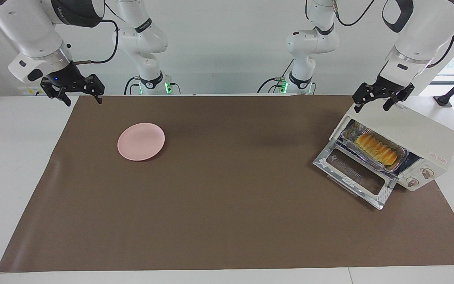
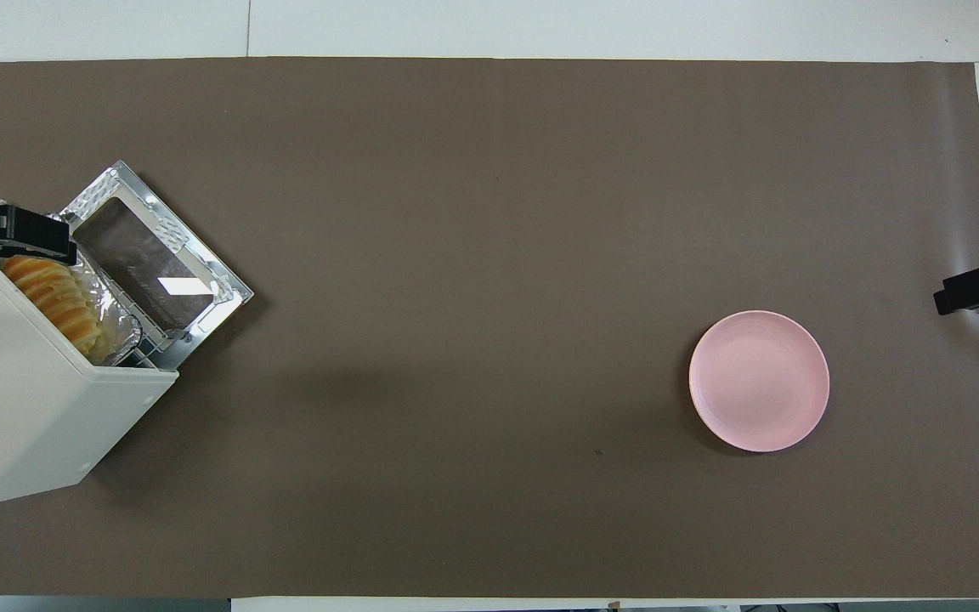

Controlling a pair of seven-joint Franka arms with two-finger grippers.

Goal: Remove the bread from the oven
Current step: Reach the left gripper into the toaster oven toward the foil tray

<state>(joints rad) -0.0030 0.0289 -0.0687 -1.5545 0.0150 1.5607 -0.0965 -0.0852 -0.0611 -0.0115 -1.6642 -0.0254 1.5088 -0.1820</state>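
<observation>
The cream-white oven (image 1: 408,128) (image 2: 22,399) stands at the left arm's end of the table, its glass door (image 1: 355,173) (image 2: 154,263) dropped open. Inside, the golden ridged bread (image 1: 376,149) (image 2: 52,297) lies in a crinkled foil tray (image 1: 402,156) on the rack. My left gripper (image 1: 372,105) hangs open over the oven's top edge above the door opening, holding nothing and clear of the bread. In the overhead view one of its fingers (image 2: 26,242) crosses the oven's front corner. My right gripper (image 1: 84,101) waits open and empty over the mat's edge at the right arm's end.
A round pink plate (image 1: 141,141) (image 2: 759,380) sits on the brown mat (image 1: 227,205) toward the right arm's end. The mat covers most of the white table. A black stand (image 1: 443,100) is next to the oven, near the table's edge.
</observation>
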